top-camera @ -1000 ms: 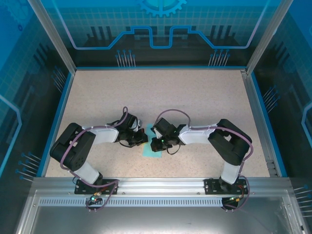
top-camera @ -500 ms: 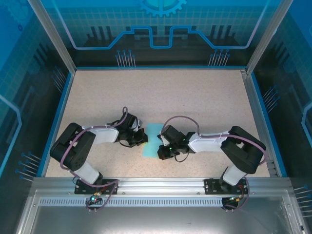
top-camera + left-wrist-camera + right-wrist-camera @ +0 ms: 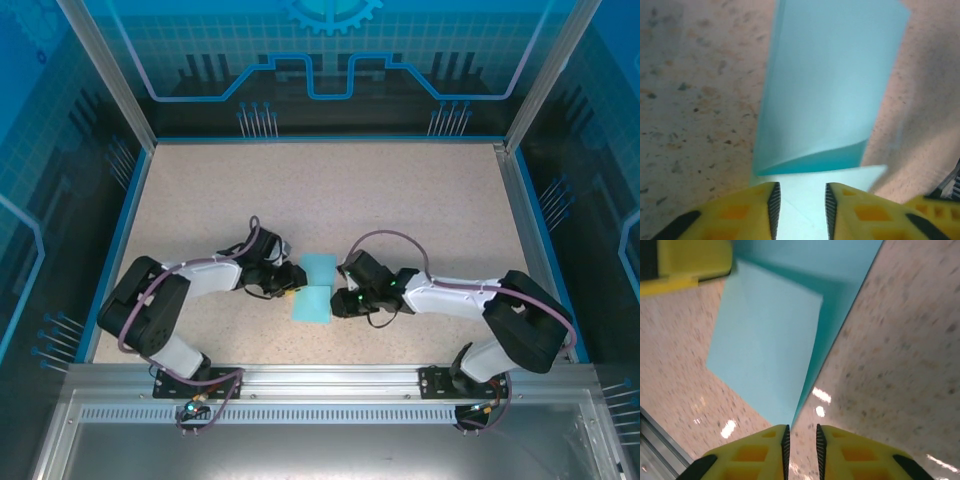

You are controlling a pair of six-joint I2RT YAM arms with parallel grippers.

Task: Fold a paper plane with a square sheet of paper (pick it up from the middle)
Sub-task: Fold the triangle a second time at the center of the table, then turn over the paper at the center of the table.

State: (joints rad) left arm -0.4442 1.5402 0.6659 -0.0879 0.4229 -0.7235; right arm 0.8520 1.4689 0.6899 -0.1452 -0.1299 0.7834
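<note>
So the paper [image 3: 314,287] is sitting flat on the tabletop [image 3: 330,190], about the middle, a bit toward the near side. It's already folded. From above it reads as two cyan panels, a slightly darker one further back and a paler one nearer the arm bases.

Both arms are stretched out low over the tabletop with their elbows swung wide to the outer sides and their wrists pointed inward, so the grippers face each other across the paper. The left gripper [image 3: 293,283] is at the paper's left edge and the right gripper [image 3: 337,300] is at its right edge, a touch nearer the bases.

Left wrist cam: the yellow fingers [image 3: 757,207] are just a narrow gap apart, not clamped, with the paper running under and into that gap. Right wrist cam: same deal, a thin slit between the tips, and a folded edge of the paper comes right down to it. A yellow finger of the left gripper pokes into the top left corner there.

Hard to make out:
- from above, the wrists cover the fingertips and both side edges of the paper
- both wrist shots are blurry and crop the paper's far end
- I can't count the layers
</note>
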